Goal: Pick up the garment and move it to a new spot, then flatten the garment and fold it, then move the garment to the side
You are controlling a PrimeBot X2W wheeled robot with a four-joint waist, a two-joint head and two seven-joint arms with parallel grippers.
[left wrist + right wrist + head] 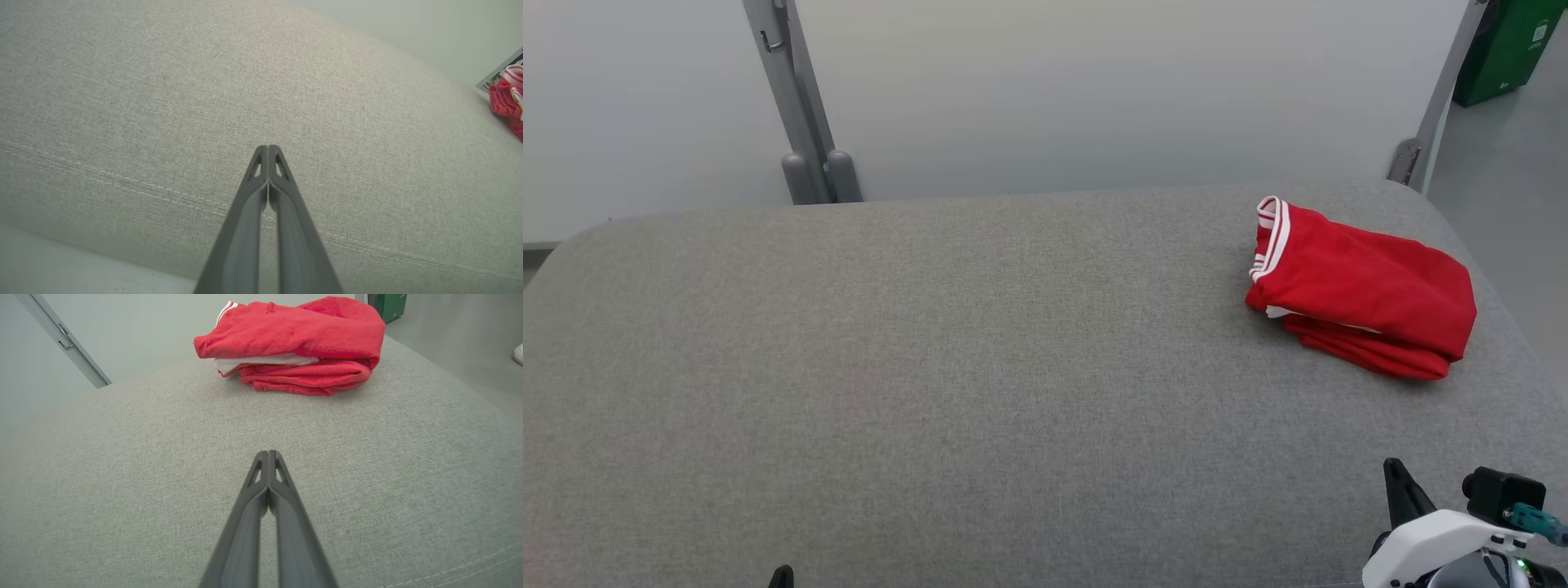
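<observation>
The folded red garment (1364,290) lies far right on the grey cushion (931,367). The left gripper (268,149) and right gripper (268,454) hover near, both clenched finger against finger.

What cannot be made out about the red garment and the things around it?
Garment, head view: its own folds hide the inner layers and its kind.
Garment, left wrist view: cut off by the right edge.
Left gripper, head view: mostly cut off by the bottom edge.
Green object, head view: cut off by the top right corner.
</observation>
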